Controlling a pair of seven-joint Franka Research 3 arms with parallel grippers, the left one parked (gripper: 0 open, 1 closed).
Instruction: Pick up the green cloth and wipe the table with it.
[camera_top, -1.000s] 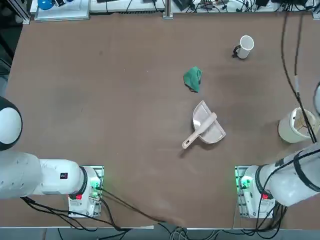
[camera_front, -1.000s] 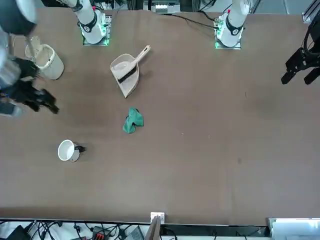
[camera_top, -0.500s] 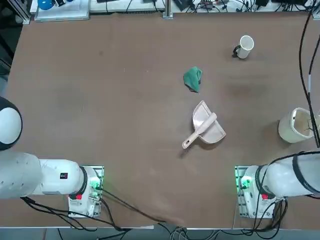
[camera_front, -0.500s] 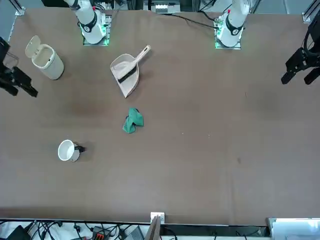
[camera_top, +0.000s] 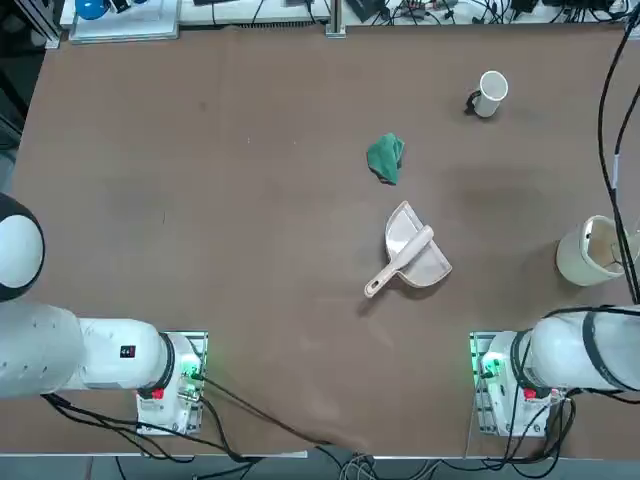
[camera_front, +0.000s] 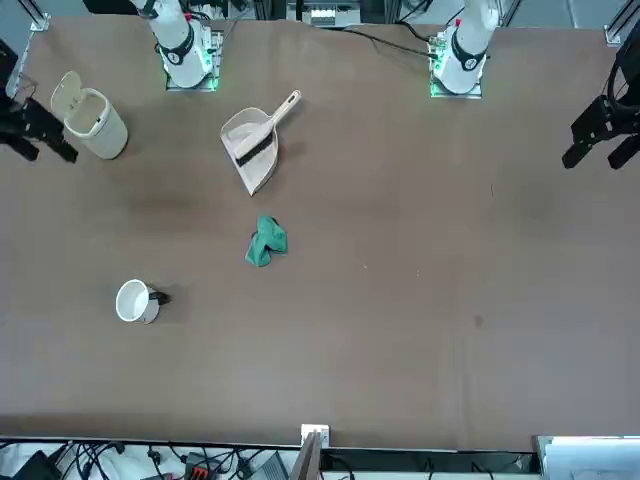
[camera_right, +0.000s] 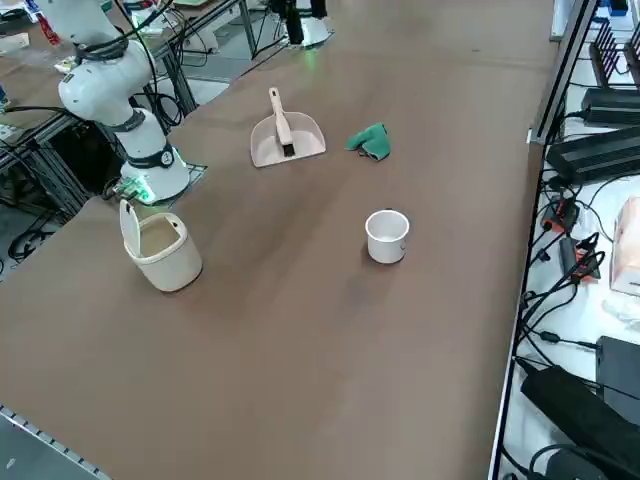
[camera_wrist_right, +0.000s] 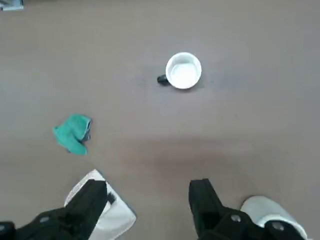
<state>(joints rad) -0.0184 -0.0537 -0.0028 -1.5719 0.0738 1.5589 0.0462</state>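
The green cloth (camera_top: 386, 157) (camera_front: 266, 241) (camera_right: 368, 140) (camera_wrist_right: 73, 133) lies crumpled near the middle of the brown table (camera_top: 200, 200) (camera_front: 450, 280), just beyond the dustpan. My right gripper (camera_wrist_right: 149, 205) (camera_front: 42, 148) hangs high over the table's right edge, beside the cream bin and well away from the cloth. Its two black fingers (camera_wrist_right: 92, 200) stand wide apart with nothing between them. In the top view the gripper is out of frame.
A beige dustpan with a brush (camera_top: 412, 255) (camera_front: 253, 140) (camera_right: 285, 135) lies between the cloth and the robot. A white mug (camera_top: 489, 93) (camera_front: 135, 301) (camera_wrist_right: 183, 71) stands far right. A cream lidded bin (camera_top: 592, 250) (camera_front: 92, 122) (camera_right: 158, 248) sits near the right edge.
My right gripper has drawn back toward the robot's side along the table's right edge, ending beside the bin. It stayed open. The cloth has not moved.
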